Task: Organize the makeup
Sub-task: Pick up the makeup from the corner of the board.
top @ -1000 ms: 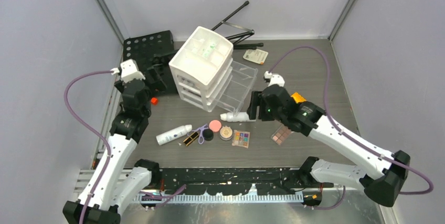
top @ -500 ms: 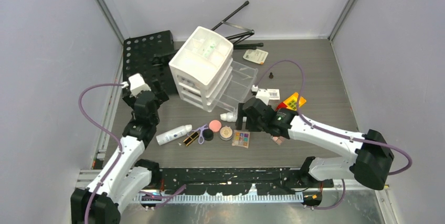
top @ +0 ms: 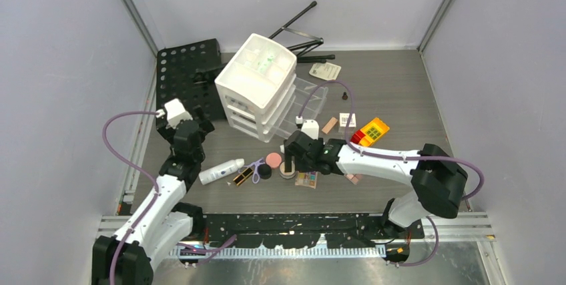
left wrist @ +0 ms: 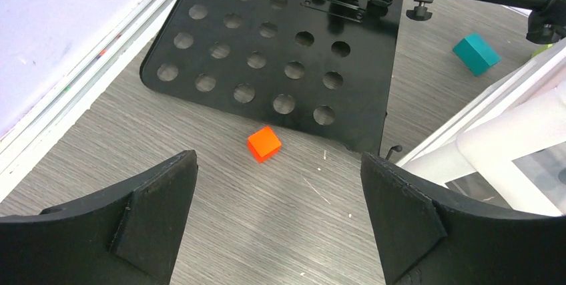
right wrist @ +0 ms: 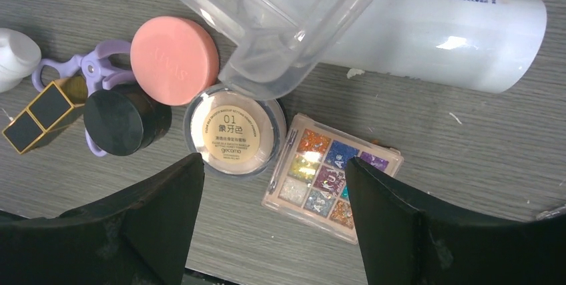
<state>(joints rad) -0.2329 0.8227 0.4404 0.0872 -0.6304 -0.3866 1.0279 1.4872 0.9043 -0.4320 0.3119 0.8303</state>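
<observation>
While your right claw (right wrist: 273, 165) hung wide open and empty, the eyeshadow palette (right wrist: 332, 177) lay nearest beneath it, a cream compact (right wrist: 235, 131) beside it, then a pink compact (right wrist: 175, 51) and, farther on, a white bottle (right wrist: 427, 25) (partly hidden by a clear drawer (right wrist: 280, 18)). Your left claw (left wrist: 279, 165) stood equally wide, holding nothing, above an orange cube (left wrist: 264, 143) lying just before the perforated black plate (left wrist: 267, 51).

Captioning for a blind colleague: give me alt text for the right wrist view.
The open right gripper frames a cream compact and an eyeshadow palette on a grey table. To their left lie a pink compact, a black jar and a lipstick; beyond, a white bottle lies partly behind a clear drawer.
</observation>
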